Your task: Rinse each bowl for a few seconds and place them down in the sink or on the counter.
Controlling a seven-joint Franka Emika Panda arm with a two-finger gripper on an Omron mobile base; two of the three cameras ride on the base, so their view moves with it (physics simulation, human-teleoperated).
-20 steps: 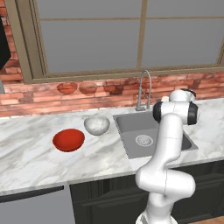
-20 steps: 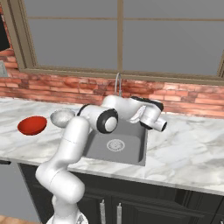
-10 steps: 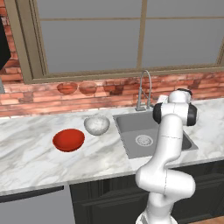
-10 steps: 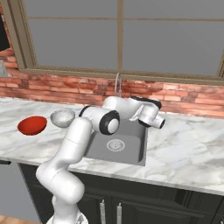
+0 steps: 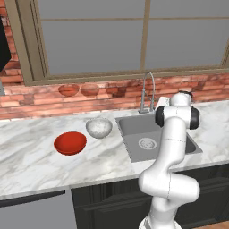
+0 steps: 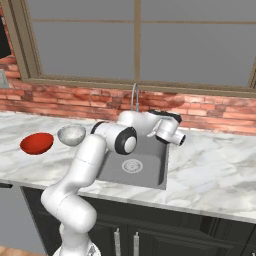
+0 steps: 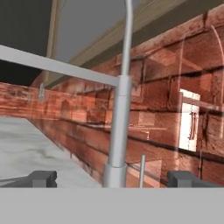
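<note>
At the faucet (image 7: pixel 117 131), gripper (image 7: pixel 111 178) spread wide, empty; red bowl (image 5: pixel 70 143) and white bowl (image 5: pixel 99 128) on counter (image 5: pixel 31 156).

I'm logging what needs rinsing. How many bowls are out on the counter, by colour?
Glossy red shallow bowl: 1
White grey-speckled deeper bowl: 1
Total: 2, both on the white marble counter, left of the grey metal sink.
</note>
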